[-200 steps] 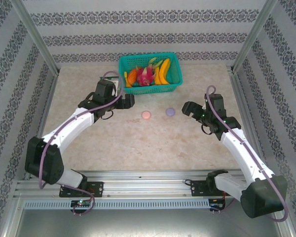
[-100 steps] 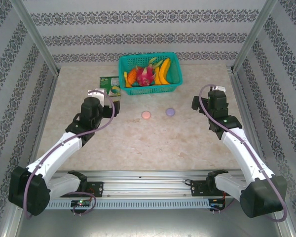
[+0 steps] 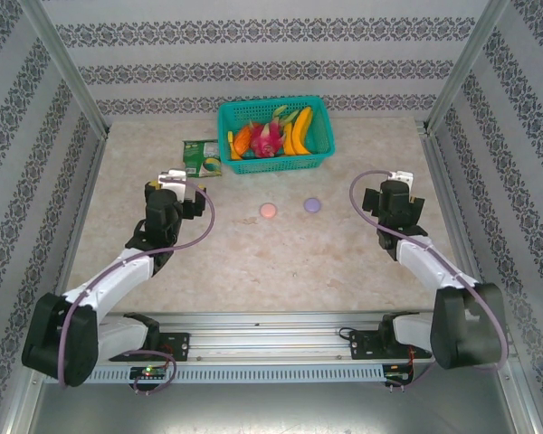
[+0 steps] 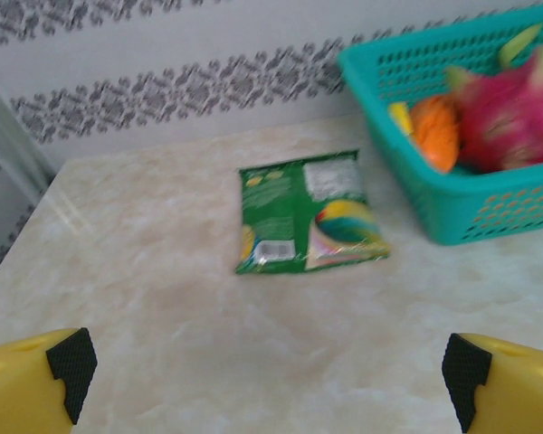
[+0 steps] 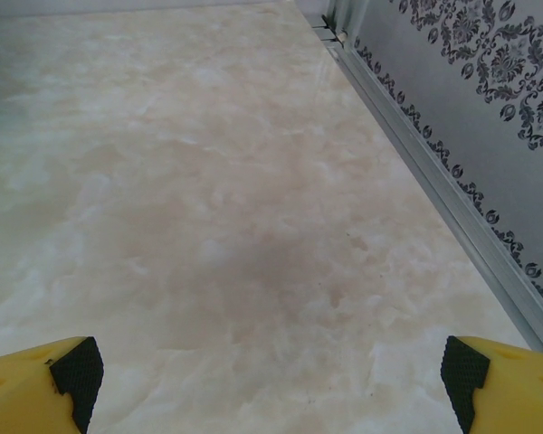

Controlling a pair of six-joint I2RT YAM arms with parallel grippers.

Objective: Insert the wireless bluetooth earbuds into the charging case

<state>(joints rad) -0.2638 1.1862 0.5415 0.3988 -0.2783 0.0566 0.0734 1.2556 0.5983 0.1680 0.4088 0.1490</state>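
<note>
Two small round cases, the pink case [image 3: 268, 211] and the lilac case [image 3: 312, 205], lie side by side but apart on the middle of the table [image 3: 281, 267], on the near side of the fruit basket [image 3: 273, 164], likely so that either arm can reach one. The earbuds are too tiny to pick out from above, so you cannot tell whether they already sit inside. Your left fingers [image 4: 71, 360] and right fingers [image 5: 77, 369] are spread wide and grasp nothing, each well off to its own side of the cases, the left facing a green snack packet [image 4: 308, 213], which reads as a resting pose.
</note>
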